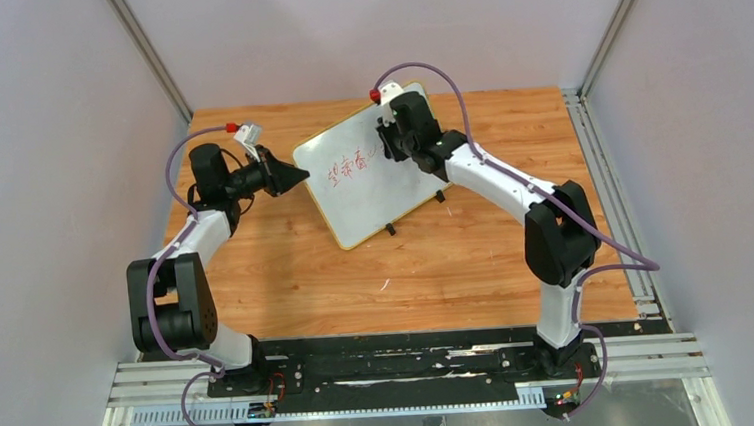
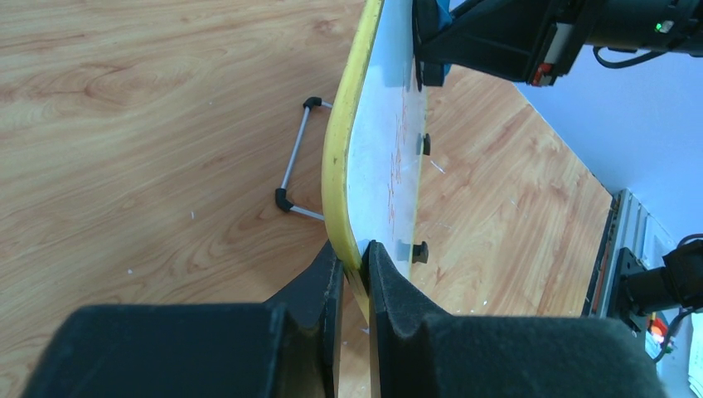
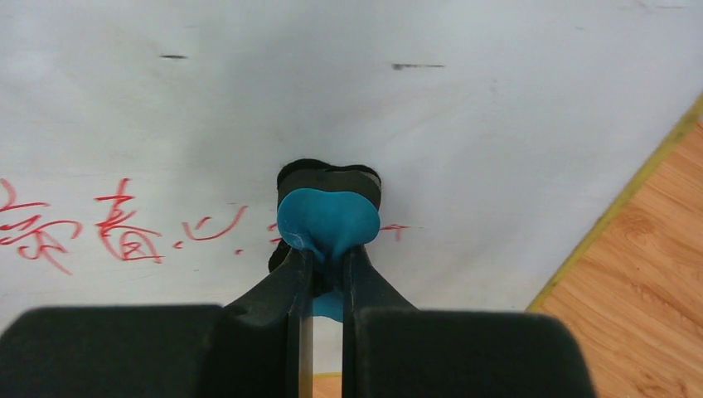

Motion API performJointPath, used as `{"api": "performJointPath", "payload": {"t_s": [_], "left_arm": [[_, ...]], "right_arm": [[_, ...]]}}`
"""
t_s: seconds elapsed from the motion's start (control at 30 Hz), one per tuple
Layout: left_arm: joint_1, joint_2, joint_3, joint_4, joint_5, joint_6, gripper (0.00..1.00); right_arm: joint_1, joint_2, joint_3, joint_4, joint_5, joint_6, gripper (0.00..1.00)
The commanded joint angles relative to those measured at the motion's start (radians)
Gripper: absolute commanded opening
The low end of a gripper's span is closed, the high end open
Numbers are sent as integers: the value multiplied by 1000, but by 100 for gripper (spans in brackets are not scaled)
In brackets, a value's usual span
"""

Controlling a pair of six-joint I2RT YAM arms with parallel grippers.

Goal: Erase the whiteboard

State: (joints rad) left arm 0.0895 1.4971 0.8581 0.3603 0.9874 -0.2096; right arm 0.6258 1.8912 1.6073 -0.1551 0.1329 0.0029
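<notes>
Pinching the whiteboard (image 1: 365, 174) edge, left fingers (image 2: 319, 282); right fingers (image 3: 286, 282) clamped on blue eraser (image 3: 327, 220) (against red writing (image 3: 124, 228)), wire stand (image 2: 297, 157) behind.

The small rectangular whiteboard (image 1: 391, 187) has a smudged grey-white face, a thin yellow frame and small black feet. Red handwriting (image 1: 350, 167) runs across it toward its left side, and two short dark streaks mark the white farther up. The small rounded eraser (image 3: 327, 217) is bright blue plastic over a black felt pad. The wooden table (image 1: 407, 271) is warm orange-brown with a streaky plank grain. The left gripper (image 2: 355, 259) and right gripper (image 3: 325, 261) are matt black. The two arms (image 1: 496, 175) are white with black joints, trailed by purple cables (image 1: 467, 116). The walls (image 1: 51, 196) are pale lilac-grey.
</notes>
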Motion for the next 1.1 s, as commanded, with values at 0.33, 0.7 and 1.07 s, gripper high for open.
{"api": "performJointPath", "payload": {"t_s": [0.33,0.7,1.07], "left_arm": [[0,-9,2,-11,-32,96,0],[0,-16,2,-10,-32,93,0],[0,-12,2,-11,-29,95,0]], "right_arm": [[-146,-1,-18,-4,9,-2,1],[-31,-6,-112,48,-36,57,1],[78,-23,-108,57,-5,43,1]]}}
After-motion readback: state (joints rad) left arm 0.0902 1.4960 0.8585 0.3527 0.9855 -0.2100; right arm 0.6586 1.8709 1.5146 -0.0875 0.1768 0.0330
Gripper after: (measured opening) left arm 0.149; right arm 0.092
